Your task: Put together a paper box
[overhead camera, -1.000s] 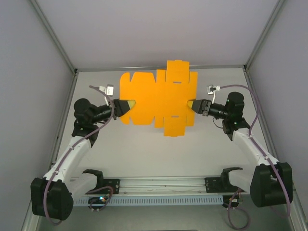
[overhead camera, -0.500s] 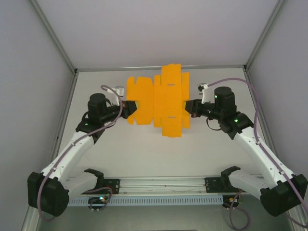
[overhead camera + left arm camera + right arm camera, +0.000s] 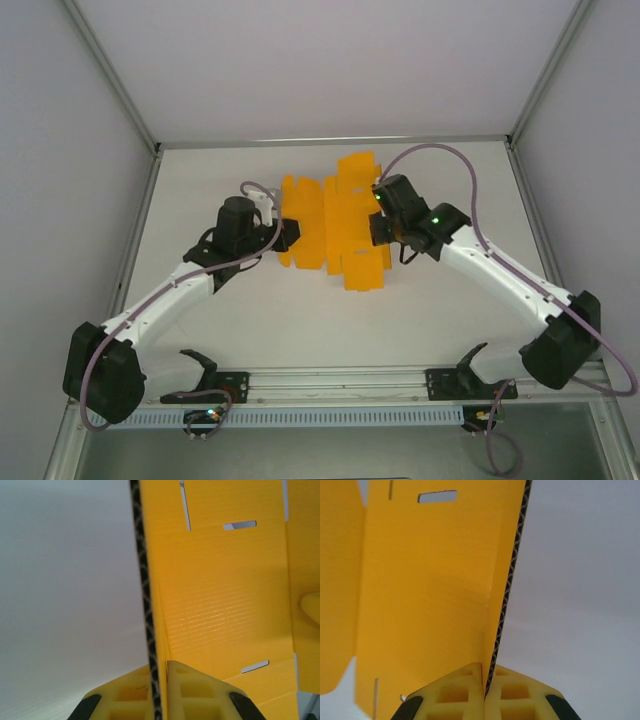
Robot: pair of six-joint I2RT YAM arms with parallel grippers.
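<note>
The white table (image 3: 250,300) lies beneath both arms. The bright orange-yellow die-cut corrugated card sheet, the paper box (image 3: 335,215), is slotted and not yet boxed, spanning between the two sets of fingers. The left gripper (image 3: 160,666) is narrowed to card thickness, its yellow pads (image 3: 192,690) pinching the sheet's edge. The right gripper (image 3: 484,667) is likewise clamped on the opposite edge, with the panel extending ahead of its fingertips.

Soft, even light falls from above. The table (image 3: 300,320) reads pale, with only faint shadows along its near edge. The paper box (image 3: 335,215) is strongly saturated, its surface detail nearly washed out from overhead. In both wrist views its ribbing is crisp mid-frame, while the bottom of each frame goes soft and the backdrop fades to grey.
</note>
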